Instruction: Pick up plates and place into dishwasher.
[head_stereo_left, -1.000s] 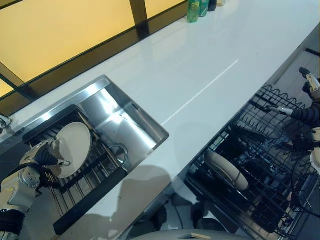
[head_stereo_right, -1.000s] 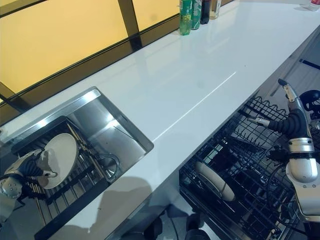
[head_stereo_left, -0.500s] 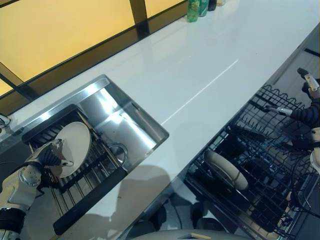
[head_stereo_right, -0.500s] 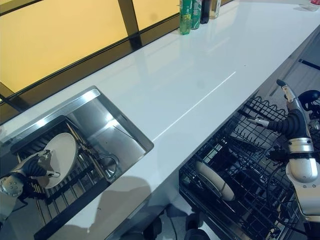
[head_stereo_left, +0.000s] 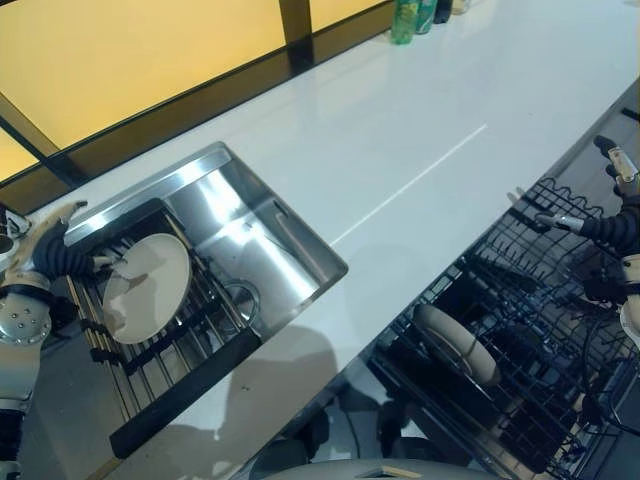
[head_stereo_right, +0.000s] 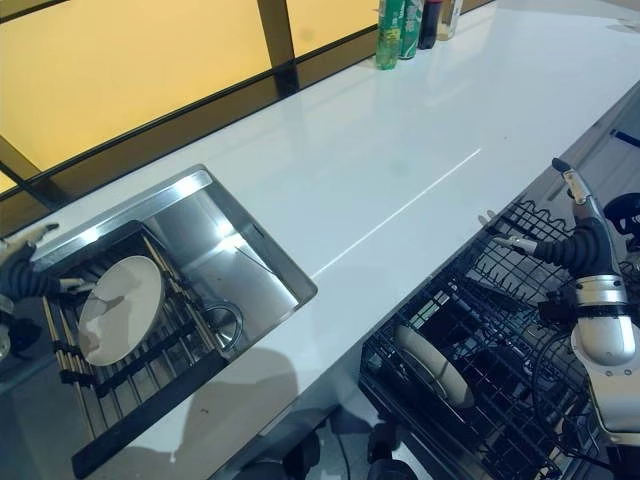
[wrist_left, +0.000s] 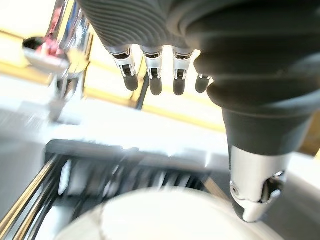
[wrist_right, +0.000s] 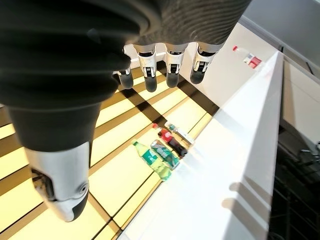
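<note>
1. The left hand (head_stereo_left: 55, 245) is seen with fingers spread and empty, just beside a cream plate (head_stereo_left: 147, 288).
2. That plate is propped in the drying rack (head_stereo_left: 150, 350) set over the steel sink (head_stereo_left: 262, 250).
3. A second plate (head_stereo_left: 457, 343) is stood in the dishwasher rack (head_stereo_left: 520, 340).
4. The right hand (head_stereo_right: 578, 235) is held over that rack, fingers straight, nothing gripped.

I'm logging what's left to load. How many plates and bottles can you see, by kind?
Plates: 2, one plate on the sink rack and one plate in the dishwasher rack.
Bottles: 5, two green bottles, a dark bottle with a red cap and two clear bottles.
Total: 7.
</note>
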